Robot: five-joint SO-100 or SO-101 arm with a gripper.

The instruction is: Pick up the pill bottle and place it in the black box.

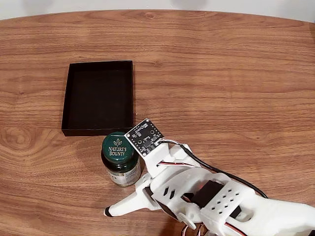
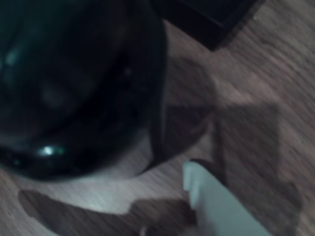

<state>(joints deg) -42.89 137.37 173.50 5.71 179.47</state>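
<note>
pincer [image 1: 129, 189] beside pill bottle [image 1: 119, 158] | black box [image 1: 98, 97] just beyond

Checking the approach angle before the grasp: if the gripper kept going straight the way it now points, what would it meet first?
Most likely the pill bottle, standing right beside the gripper in the fixed view and looming close in the wrist view. The black box lies just beyond it. Depth is unclear, so one finger might slide past the bottle's side.

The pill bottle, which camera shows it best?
The fixed view. The pill bottle stands upright there in sharp focus, with its printed green cap and pale label visible. In the wrist view it is a dark, blurred mass too close for detail.
</note>
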